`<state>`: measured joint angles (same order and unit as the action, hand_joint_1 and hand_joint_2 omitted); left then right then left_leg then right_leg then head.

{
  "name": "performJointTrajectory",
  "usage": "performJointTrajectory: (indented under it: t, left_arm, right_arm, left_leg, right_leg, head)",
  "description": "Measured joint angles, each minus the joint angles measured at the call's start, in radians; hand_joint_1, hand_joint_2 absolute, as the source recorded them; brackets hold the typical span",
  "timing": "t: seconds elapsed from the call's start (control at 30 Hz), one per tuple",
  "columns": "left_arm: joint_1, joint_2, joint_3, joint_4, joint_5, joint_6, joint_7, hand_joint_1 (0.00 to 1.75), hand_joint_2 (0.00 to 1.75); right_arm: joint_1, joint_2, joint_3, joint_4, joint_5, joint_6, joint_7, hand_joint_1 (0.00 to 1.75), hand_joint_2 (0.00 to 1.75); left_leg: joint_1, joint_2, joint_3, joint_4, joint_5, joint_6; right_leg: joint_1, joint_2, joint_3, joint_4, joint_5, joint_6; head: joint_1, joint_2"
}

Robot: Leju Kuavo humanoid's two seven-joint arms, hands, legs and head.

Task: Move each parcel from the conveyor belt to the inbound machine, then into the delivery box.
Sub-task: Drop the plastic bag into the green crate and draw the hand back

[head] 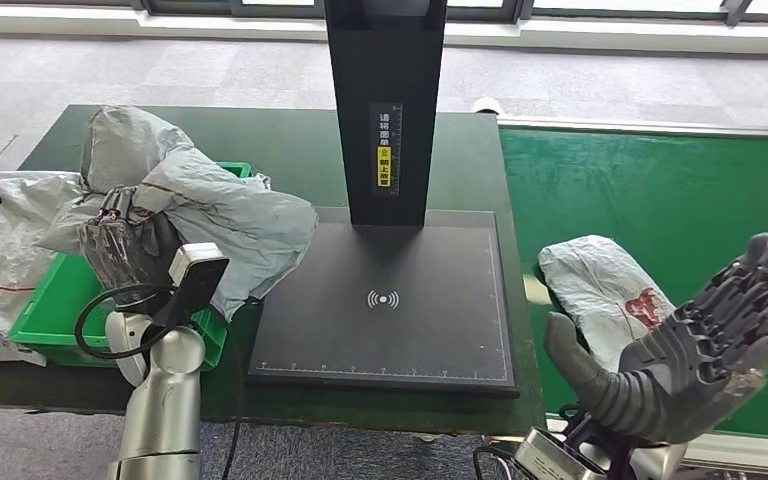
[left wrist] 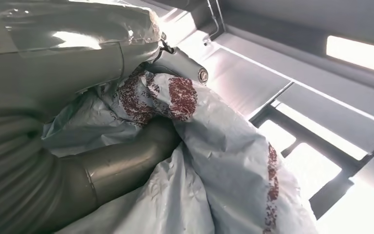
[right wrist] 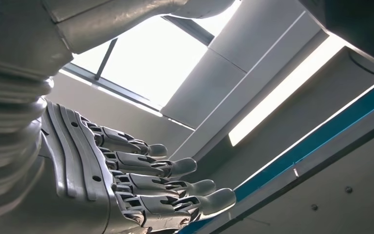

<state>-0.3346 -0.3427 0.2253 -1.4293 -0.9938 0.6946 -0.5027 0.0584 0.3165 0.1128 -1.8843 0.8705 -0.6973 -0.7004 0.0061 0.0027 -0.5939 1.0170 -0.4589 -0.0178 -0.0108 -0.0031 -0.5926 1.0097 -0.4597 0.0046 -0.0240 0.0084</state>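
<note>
Left hand [head: 125, 240] clutches grey poly-bag parcel [head: 210, 205], left of frame, above green delivery box [head: 45, 310]. Bag looks soft, light, slippery film; bunched fold gives best hold. Box contents hidden by bag. Second parcel [head: 600, 285] lies on conveyor belt [head: 660, 190], right. Right hand [head: 705, 345] spread, empty. Inbound machine [head: 385, 300] plate bare.

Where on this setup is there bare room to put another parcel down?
The black scanner plate is bare, between its upright post and the near table edge. The green conveyor belt is open beyond the grey parcel lying near the open right robot hand. The green bin side is crowded: the left robot hand holds a bag there.
</note>
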Motion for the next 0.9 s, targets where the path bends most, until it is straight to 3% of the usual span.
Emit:
performJointTrajectory:
  t: [0.27,0.6,0.9]
  left_arm:
    - [-0.059,-0.004,0.075,0.105,0.019,0.0,-0.025,1.75,1.75]
    - [-0.186,-0.002,0.3,0.39,-0.007,0.0,-0.081,1.75,1.75]
    - [-0.267,0.001,0.472,0.508,-0.122,0.001,-0.058,1.75,1.75]
  right_arm:
    - [0.013,0.0,0.0,0.003,0.001,0.0,0.0,0.0,1.75]
    - [0.026,0.0,0.01,0.012,0.009,0.0,0.0,0.0,1.75]
    - [0.023,0.0,0.011,0.023,0.009,0.0,0.0,0.0,1.75]
  left_leg:
    - [0.0,-0.001,0.0,0.0,0.0,0.0]
    - [0.0,0.0,0.0,0.0,0.0,0.0]
    - [0.0,0.0,0.0,0.0,0.0,0.0]
  right_leg:
    - [0.0,-0.001,0.0,0.0,0.0,0.0]
    - [0.001,0.0,0.0,0.0,0.0,0.0]
    - [0.0,0.0,0.0,0.0,0.0,0.0]
  head:
    - [0.0,0.0]
    - [0.0,0.0]
    - [0.0,0.0]
